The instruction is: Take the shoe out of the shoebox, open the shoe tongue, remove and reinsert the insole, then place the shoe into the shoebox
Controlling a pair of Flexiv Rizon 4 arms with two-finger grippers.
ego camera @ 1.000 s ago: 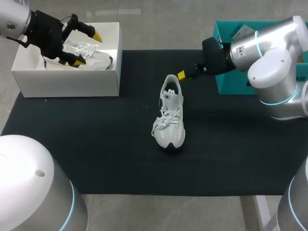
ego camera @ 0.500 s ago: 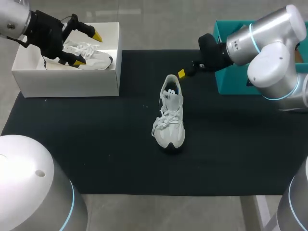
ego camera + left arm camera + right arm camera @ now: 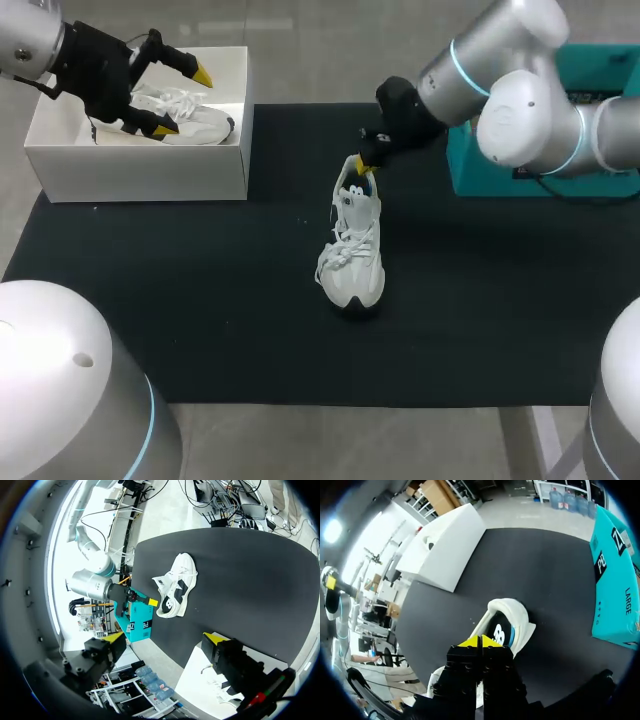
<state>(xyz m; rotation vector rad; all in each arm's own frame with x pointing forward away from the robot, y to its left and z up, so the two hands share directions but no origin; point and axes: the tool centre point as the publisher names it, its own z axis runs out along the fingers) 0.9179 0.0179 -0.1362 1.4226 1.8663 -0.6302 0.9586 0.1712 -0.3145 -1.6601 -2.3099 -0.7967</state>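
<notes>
One white laced sneaker (image 3: 352, 262) is seen on the black desk (image 3: 200, 300), its heel partly hidden by the pressed-together right claw (image 3: 362, 165); the spread left claw (image 3: 184, 101) is held over the white cardboard shoebox (image 3: 140, 172).

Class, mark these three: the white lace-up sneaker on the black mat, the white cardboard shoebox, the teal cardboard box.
white lace-up sneaker (image 3: 350, 250), head view, on its laces
white cardboard shoebox (image 3: 140, 172), head view, on its front wall
teal cardboard box (image 3: 615, 605), right wrist view, on its side wall
</notes>
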